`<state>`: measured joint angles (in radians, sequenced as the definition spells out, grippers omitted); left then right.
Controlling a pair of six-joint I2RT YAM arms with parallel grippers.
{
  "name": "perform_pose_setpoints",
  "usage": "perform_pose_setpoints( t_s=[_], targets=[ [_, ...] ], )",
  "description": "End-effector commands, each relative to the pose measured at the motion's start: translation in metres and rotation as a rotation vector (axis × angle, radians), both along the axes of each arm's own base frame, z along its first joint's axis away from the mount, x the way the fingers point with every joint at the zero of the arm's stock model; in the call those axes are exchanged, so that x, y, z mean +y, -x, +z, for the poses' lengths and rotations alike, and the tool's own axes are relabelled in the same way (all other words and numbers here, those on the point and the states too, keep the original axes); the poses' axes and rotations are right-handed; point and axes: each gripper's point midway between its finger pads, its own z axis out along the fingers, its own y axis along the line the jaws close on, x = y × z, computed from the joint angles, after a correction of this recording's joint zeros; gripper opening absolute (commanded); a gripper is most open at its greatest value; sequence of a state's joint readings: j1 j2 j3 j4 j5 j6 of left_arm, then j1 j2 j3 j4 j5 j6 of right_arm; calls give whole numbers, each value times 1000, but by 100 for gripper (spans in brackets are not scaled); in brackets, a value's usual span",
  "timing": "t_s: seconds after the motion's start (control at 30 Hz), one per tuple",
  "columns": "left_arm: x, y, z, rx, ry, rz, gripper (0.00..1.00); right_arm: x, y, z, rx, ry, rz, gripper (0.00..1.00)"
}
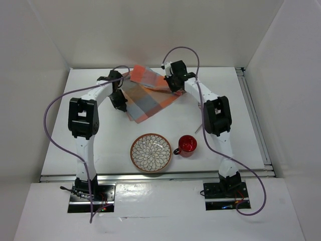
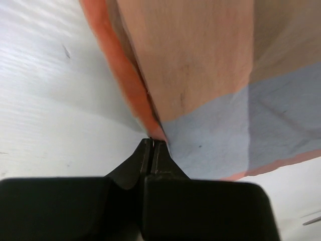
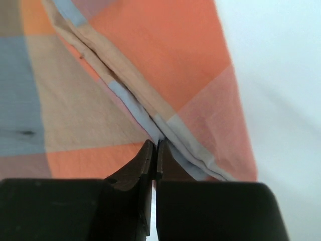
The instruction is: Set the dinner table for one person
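Left fingers (image 2: 144,160) and right fingers (image 3: 145,163) clenched on opposite placemat (image 1: 150,100) edges, wide white dinner table (image 1: 241,125) around.

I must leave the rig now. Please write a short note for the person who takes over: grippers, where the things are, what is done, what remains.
Left gripper: shut on the left edge of the placemat.
Right gripper: shut on its right edge.
Placemat: folded, at the far middle of the dinner table.
Plate and red cup: side by side near the front edge, not held.
Done: cloth gripped by both arms.
Left: spread it flat, then likely set plate and cup on it.
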<state>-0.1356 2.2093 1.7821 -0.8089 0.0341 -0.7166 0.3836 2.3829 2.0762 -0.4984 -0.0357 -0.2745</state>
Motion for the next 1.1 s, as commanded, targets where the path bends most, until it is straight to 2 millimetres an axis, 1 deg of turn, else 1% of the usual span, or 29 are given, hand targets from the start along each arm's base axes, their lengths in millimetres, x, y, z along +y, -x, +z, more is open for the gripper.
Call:
perform_pose_setpoints(
  t_s=[0.0, 0.03, 0.07, 0.1, 0.13, 0.17, 0.2, 0.23, 0.27, 0.33, 0.37, 0.4, 0.43, 0.47, 0.57, 0.6, 0.67, 0.7, 0.73, 0.77, 0.8, 0.83, 0.87, 0.9, 0.93, 0.97, 1.0, 1.03, 1.07],
  targets=[
    [10, -19, 27, -67, 12, 0, 0, 8, -1, 89, -113, -89, 16, 0],
    [10, -19, 32, -76, 13, 0, 0, 7, 0, 94, -122, -92, 16, 0],
    [7, -15, 40, -84, 31, -6, 0, 7, 1, 93, -113, -89, 15, 0],
    [2, -7, 38, -74, 62, -16, 11, 7, 1, 93, -113, -89, 15, 0],
    [0, -7, 40, -90, 77, -21, 32, 6, 4, 87, -93, -88, 9, 0],
    [-6, -1, 46, -95, 89, -33, 67, 6, 4, 87, -93, -88, 9, 0],
    [-5, 5, 37, -74, 86, -33, 83, 6, 6, 86, -81, -93, 0, 0],
    [-17, 8, 37, -72, 87, -60, 92, 6, 6, 80, -68, -95, -6, 0],
    [-21, 15, 32, -47, 87, -60, 98, 6, 6, 79, -68, -95, -6, 0],
    [-21, 27, 20, -8, 74, -65, 100, 6, 6, 79, -65, -101, -13, 0],
    [-27, 30, 14, 6, 74, -68, 100, 7, 6, 79, -65, -101, -13, 0],
    [-25, 31, 10, 11, 68, -55, 100, 7, 6, 79, -65, -101, -13, 0],
    [-24, 37, -1, 37, 64, -54, 100, 6, 8, 73, -48, -94, -13, 0],
    [-24, 38, -4, 37, 67, -41, 100, 4, 7, 73, -51, -87, -21, 0],
    [-24, 35, -23, 60, 57, -26, 98, 4, 7, 73, -51, -87, -21, 0],
    [-27, 29, -25, 52, 71, -29, 96, 4, 7, 73, -51, -87, -21, 0],
    [-30, 20, -33, 56, 79, -31, 76, 0, 3, 77, -58, -98, -37, 0],
    [-32, 17, -34, 55, 88, -34, 64, -1, 5, 75, -48, -94, -38, 0],
    [-35, 13, -29, 53, 98, -36, 49, 1, 4, 80, -55, -108, -47, 0],
    [-29, 6, -24, 34, 98, -35, 14, -5, -1, 87, -69, -113, -58, 0],
    [-31, 5, -24, 43, 105, -37, 0, -10, -3, 89, -63, -128, -70, 0],
    [-25, 0, -19, 34, 117, -24, 0, -7, -4, 100, -77, -145, -58, 0],
    [-15, -11, -7, 1, 116, -23, 0, -10, -8, 102, -79, -163, -68, 0],
    [-12, -21, 2, -30, 130, -23, 0, -7, -10, 103, -74, -178, -68, 0],
    [-8, -27, 12, -49, 137, -24, 0, -10, -15, 123, -109, -197, -69, 0],
    [-4, -46, 37, -118, 150, -29, 0, -7, -17, 125, -102, -225, -81, 0],
    [7, -52, 54, -145, 154, -25, 0, -7, -17, 134, -100, -253, -77, 0],
    [12, -58, 69, -171, 167, -18, 0, -11, -21, 148, -120, -286, -84, 0],
    [23, -71, 92, -232, 172, -14, 0, -13, -20, 147, -94, -319, -101, 0]
  ],
)
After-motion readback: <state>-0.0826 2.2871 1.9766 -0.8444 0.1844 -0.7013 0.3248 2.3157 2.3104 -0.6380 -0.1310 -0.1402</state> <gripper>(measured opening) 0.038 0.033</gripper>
